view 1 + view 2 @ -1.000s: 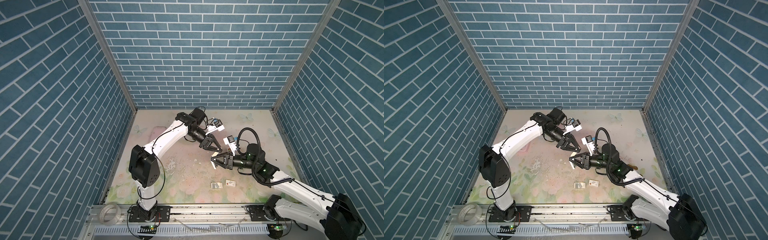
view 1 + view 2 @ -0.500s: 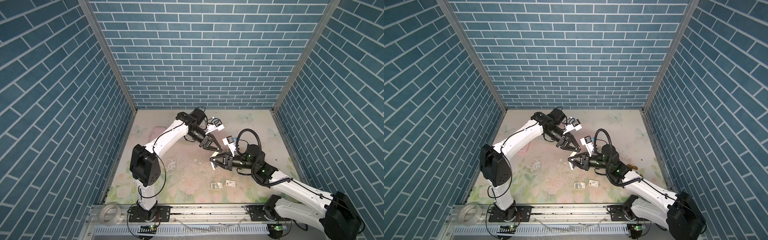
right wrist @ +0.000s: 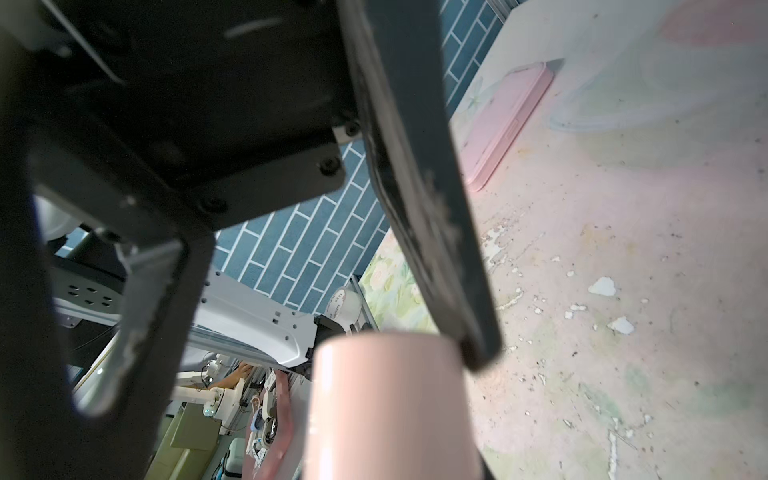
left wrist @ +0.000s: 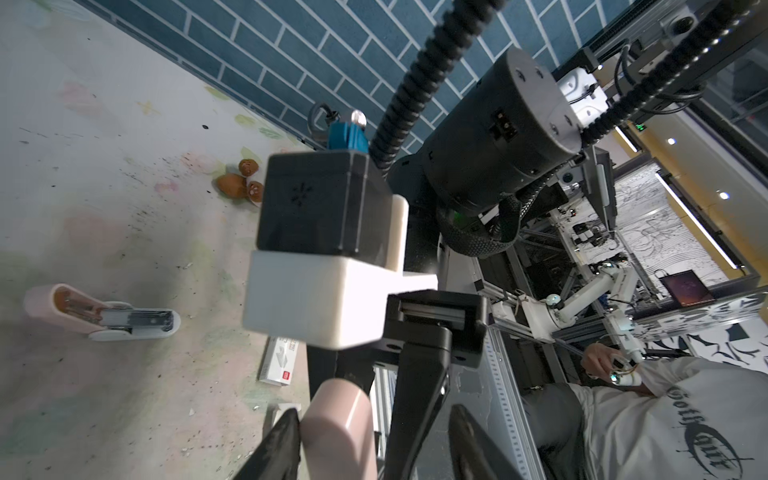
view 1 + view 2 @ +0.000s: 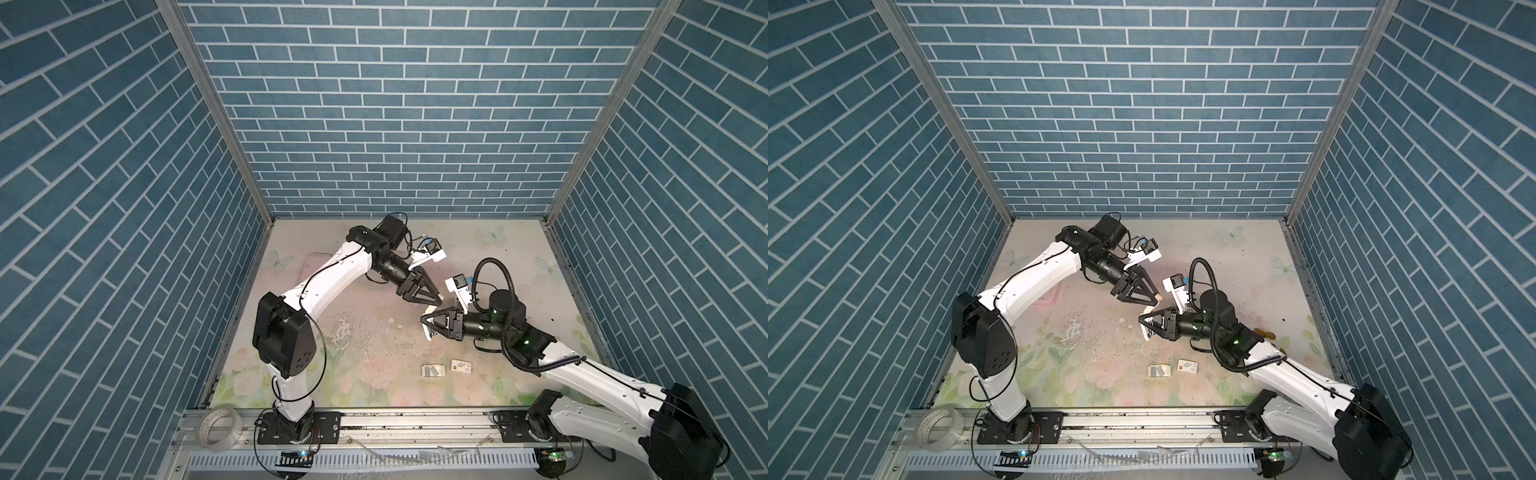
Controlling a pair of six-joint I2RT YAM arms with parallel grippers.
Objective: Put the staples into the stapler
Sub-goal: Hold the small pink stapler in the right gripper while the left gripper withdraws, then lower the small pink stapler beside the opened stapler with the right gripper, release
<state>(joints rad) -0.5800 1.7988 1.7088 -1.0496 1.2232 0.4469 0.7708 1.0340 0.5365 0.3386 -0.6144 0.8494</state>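
At table (image 5: 374,332) centre: stapler (image 4: 99,316), lying open, magazine (image 4: 137,322) bared, near right gripper (image 5: 423,320), grip unreadable. Staples (image 5: 432,370): in tray (image 5: 443,371) at 6 o'clock of it, none lifted. Left gripper (image 5: 439,299): half open, pink piece (image 4: 336,428) between its fingers. Opening done; loading seemingly unstarted.

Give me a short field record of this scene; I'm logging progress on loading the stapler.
stapler: pink-and-white plastic stapler, lying opened on the floral table, metal magazine exposed
staples: grey metal strips in a cream cardboard tray, on the table
sleeve: flat white card sleeve with red square, beside the tray
left gripper: open
right gripper: pale pink rounded bar between its fingers; grip unclear
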